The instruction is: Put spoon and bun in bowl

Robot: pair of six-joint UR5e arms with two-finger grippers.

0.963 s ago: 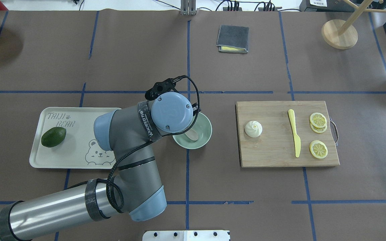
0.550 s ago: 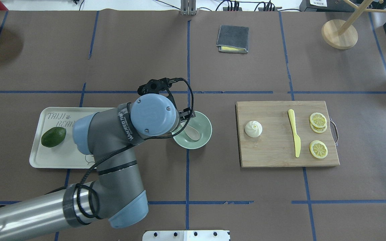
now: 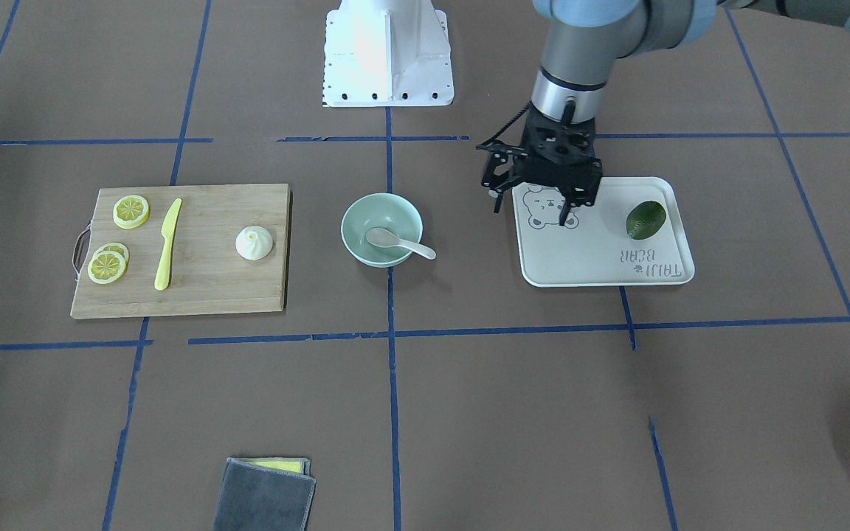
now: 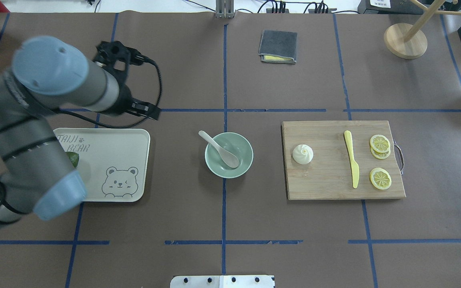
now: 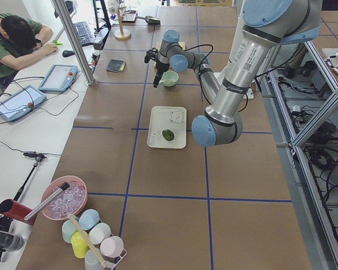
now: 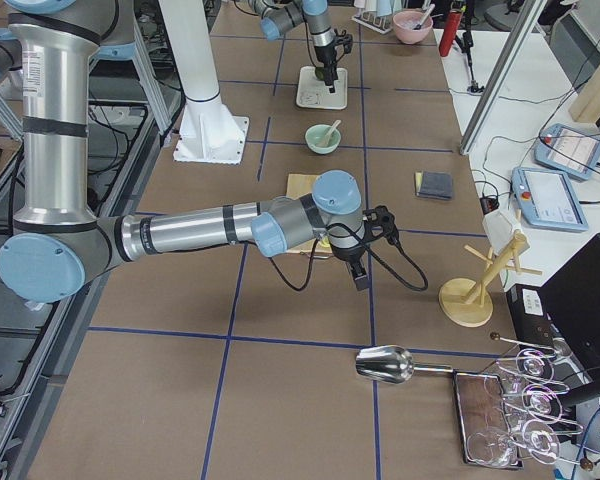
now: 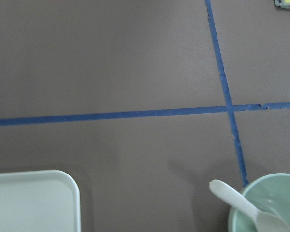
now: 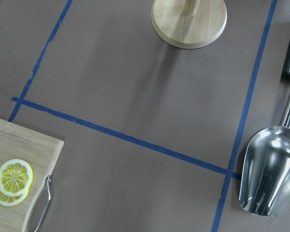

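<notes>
**Spoon in the bowl, bun on the board**

The spoon (image 4: 219,149) lies in the bowl (image 4: 243,164), its scoop down on the bowl's floor and its handle leaning out over the rim on the side toward the tray. The bowl stands about the middle of the counter. The bun (image 4: 302,154) is not in it. It sits upright on the wooden cutting board (image 4: 326,180), at the board's end nearest the bowl and well apart from the bowl itself. On the same board lie a yellow knife (image 4: 351,158) and 3 lemon slices (image 4: 380,143), out toward the counter's right end.

The left gripper (image 3: 530,214) hangs in the air near the white tray (image 4: 134,136), on its bowl side. Its jaws are spread wide and have hold of nothing. A dark green fruit (image 3: 646,219) lies on the tray, toward the left end of the counter.

The right gripper (image 6: 360,270) reaches out past the board's right end. It is open. Its wrist camera looks down on a metal scoop (image 8: 268,174) and the round base of a wooden stand (image 4: 405,40) in the far right corner.

A folded grey cloth (image 4: 278,46) lies by the far edge.
</notes>
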